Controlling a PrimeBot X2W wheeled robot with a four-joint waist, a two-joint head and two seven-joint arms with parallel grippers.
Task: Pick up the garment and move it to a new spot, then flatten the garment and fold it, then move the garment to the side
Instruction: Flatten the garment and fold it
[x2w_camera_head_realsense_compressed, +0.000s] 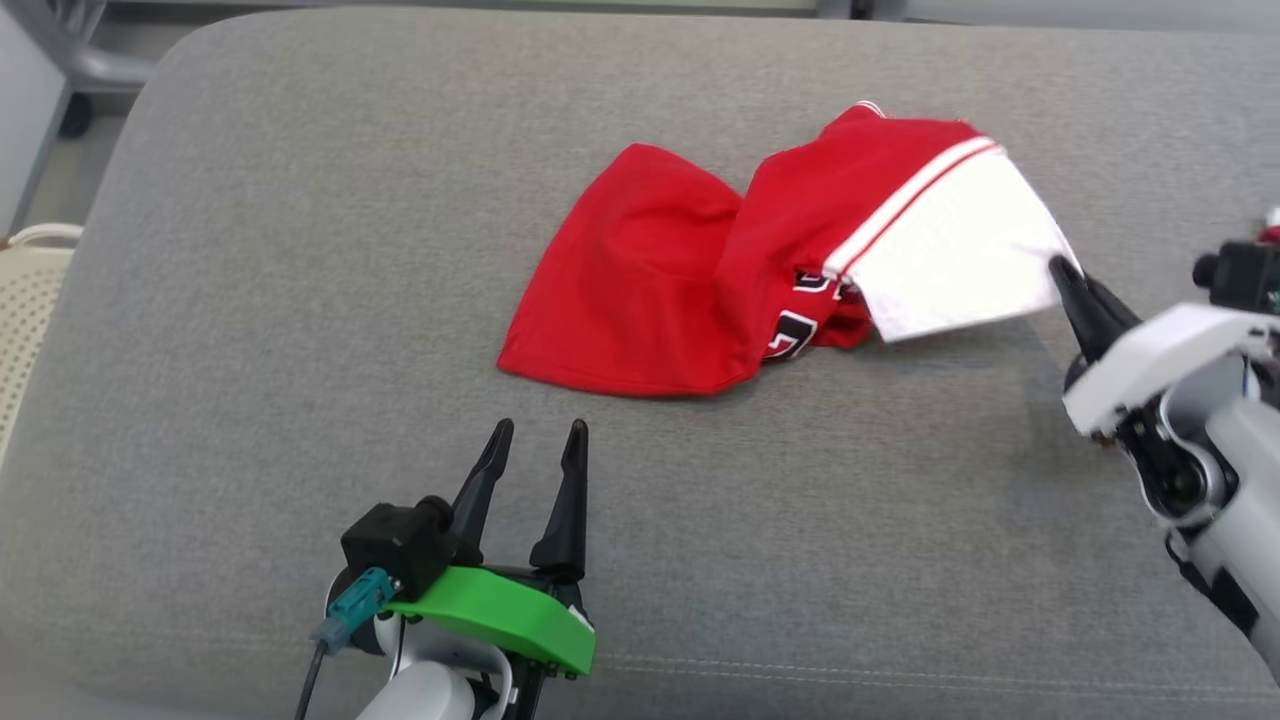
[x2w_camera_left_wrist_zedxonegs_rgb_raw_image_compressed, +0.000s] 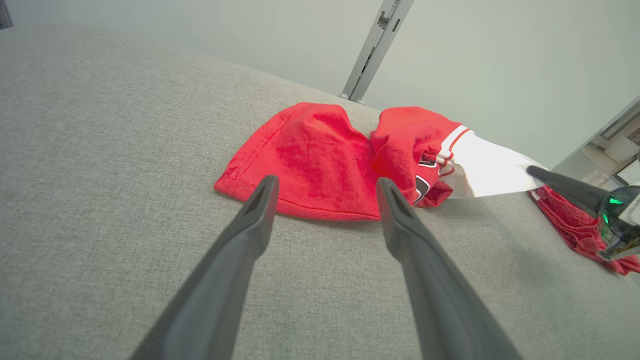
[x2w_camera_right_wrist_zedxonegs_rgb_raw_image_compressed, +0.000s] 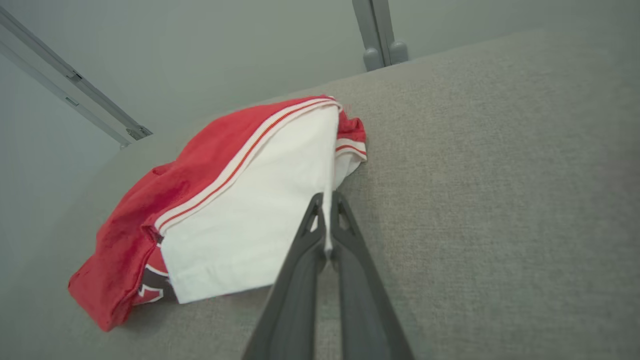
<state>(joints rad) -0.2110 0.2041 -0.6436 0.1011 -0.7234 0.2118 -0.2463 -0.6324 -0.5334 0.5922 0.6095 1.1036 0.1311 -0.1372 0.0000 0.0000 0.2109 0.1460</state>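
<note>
A crumpled red garment (x2w_camera_head_realsense_compressed: 650, 270) with a white sleeve (x2w_camera_head_realsense_compressed: 950, 250) and red-white striping lies on the grey cushion. My right gripper (x2w_camera_head_realsense_compressed: 1062, 272) is shut on the sleeve's edge and holds that white part lifted off the surface; in the right wrist view the white cloth (x2w_camera_right_wrist_zedxonegs_rgb_raw_image_compressed: 250, 220) is pinched between the fingers of the right gripper (x2w_camera_right_wrist_zedxonegs_rgb_raw_image_compressed: 327, 200). My left gripper (x2w_camera_head_realsense_compressed: 538, 432) stands open in front of the garment's red hem, apart from it. The left wrist view has the left gripper (x2w_camera_left_wrist_zedxonegs_rgb_raw_image_compressed: 325, 185) just short of the red cloth (x2w_camera_left_wrist_zedxonegs_rgb_raw_image_compressed: 310, 160).
The grey upholstered cushion (x2w_camera_head_realsense_compressed: 250, 300) spans the scene, its seam along the front edge. A cream perforated basket (x2w_camera_head_realsense_compressed: 25, 290) sits off the left side. More red cloth (x2w_camera_left_wrist_zedxonegs_rgb_raw_image_compressed: 580, 225) lies under the right arm in the left wrist view. A metal post (x2w_camera_left_wrist_zedxonegs_rgb_raw_image_compressed: 372, 47) stands behind.
</note>
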